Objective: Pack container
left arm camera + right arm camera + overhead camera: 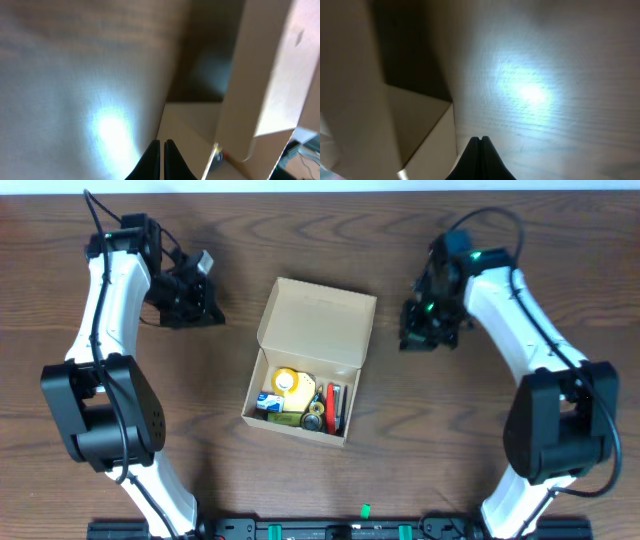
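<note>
Stationery (300, 402) filling container (318, 310) reads clearly only overhead.

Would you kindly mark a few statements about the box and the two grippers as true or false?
1. The cardboard box has its flap lid open. True.
2. The left gripper holds something taken from the box. False: its jaws are shut on nothing, and it is beside the box.
3. A yellow round item lies inside the box. True.
4. The right gripper reaches into the box. False: it is outside the box, over the table, with its jaws shut.
</note>
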